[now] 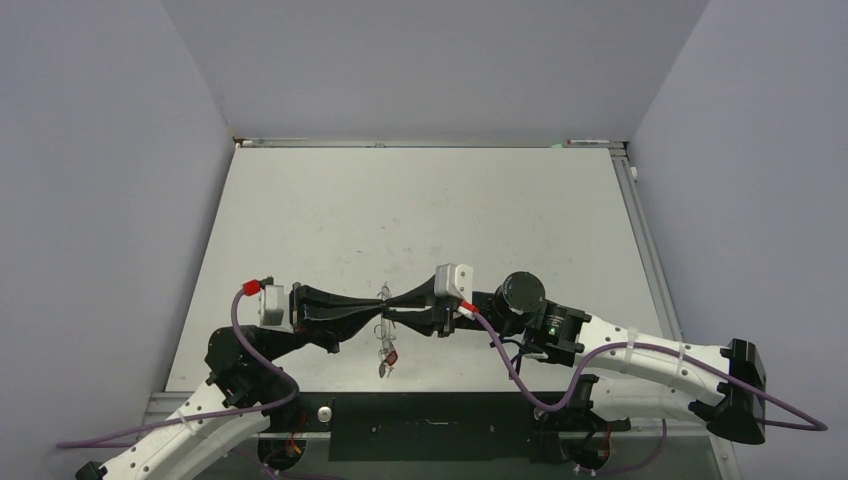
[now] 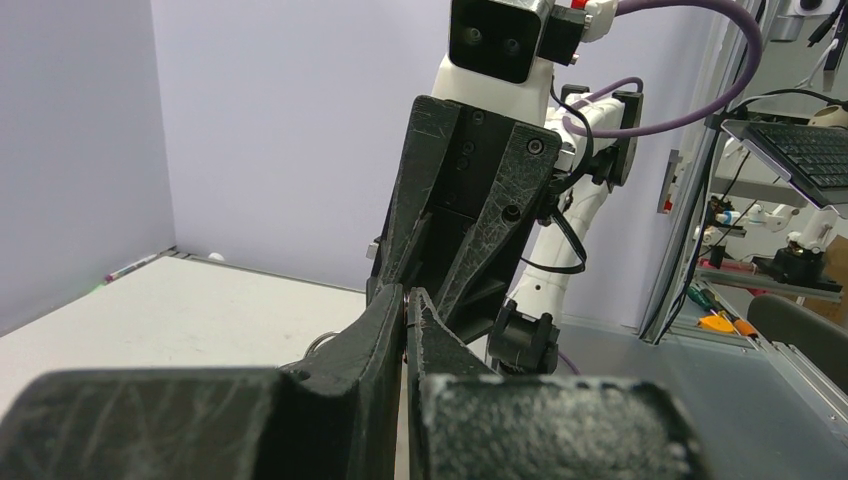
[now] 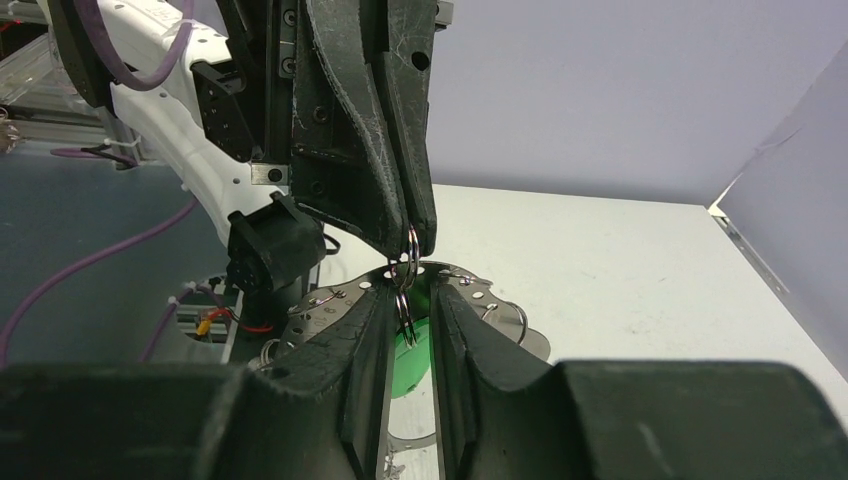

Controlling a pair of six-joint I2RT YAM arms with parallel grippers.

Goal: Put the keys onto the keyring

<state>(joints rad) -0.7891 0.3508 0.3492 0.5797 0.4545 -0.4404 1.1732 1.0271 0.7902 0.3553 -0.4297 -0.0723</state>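
Your keyring (image 3: 470, 285) hangs above the table's (image 1: 420, 200) near edge. One split ring (image 3: 411, 254) on it is pinched in your fully closed left gripper (image 3: 420, 242). Your right gripper (image 3: 412, 296) has its fingers slightly apart, gripping nothing, around the next ring and the green tag (image 3: 405, 352). The keys (image 1: 385, 357) dangle beneath.

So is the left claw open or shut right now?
Shut: the left claw has its tips together, pinching a small metal ring that hangs below them.
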